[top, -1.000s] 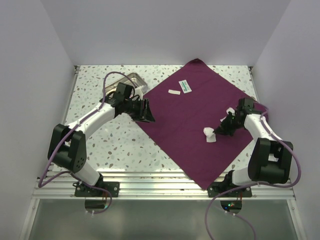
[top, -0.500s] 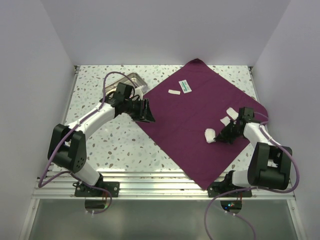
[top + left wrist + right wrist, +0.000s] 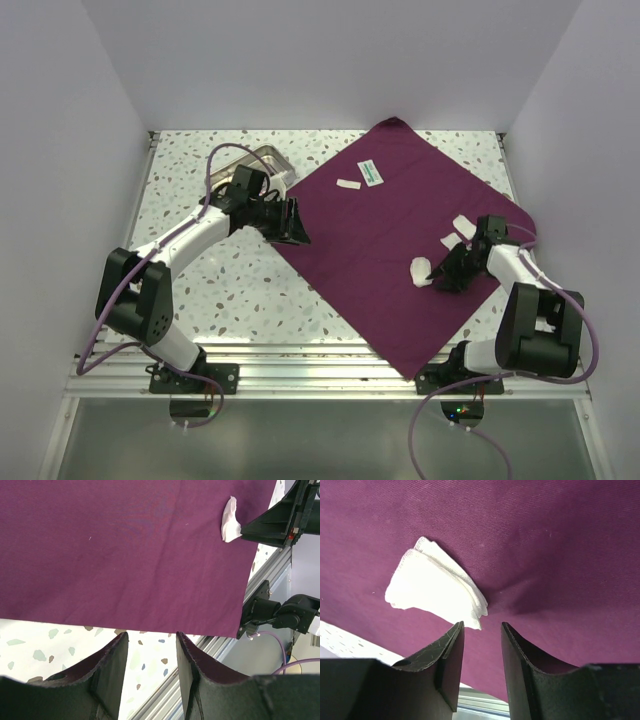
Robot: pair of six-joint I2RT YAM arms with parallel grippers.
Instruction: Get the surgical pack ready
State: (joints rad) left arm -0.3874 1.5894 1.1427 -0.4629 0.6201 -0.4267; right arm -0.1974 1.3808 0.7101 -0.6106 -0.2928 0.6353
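The plum-purple cloth (image 3: 390,220) lies spread as a diamond on the speckled table. A folded white gauze pad (image 3: 421,269) rests on it near the middle, toward the front corner. My right gripper (image 3: 437,277) sits low just right of that pad, open, and the gauze pad (image 3: 432,587) lies free ahead of its left finger. My left gripper (image 3: 297,228) hovers at the cloth's left edge, open and empty; in its wrist view the left gripper (image 3: 151,636) spans bare table below the cloth (image 3: 125,555). The steel tray (image 3: 268,158) stands behind the left arm, partly hidden.
Two more white gauze pieces (image 3: 458,228) lie beside the right arm. A small white packet (image 3: 349,184) and a green-printed packet (image 3: 373,172) sit on the cloth's far part. The table's metal rail (image 3: 330,350) runs along the near edge.
The right gripper came down with the gauze pad, set it on the cloth and opened, letting it go. The left arm has not moved.
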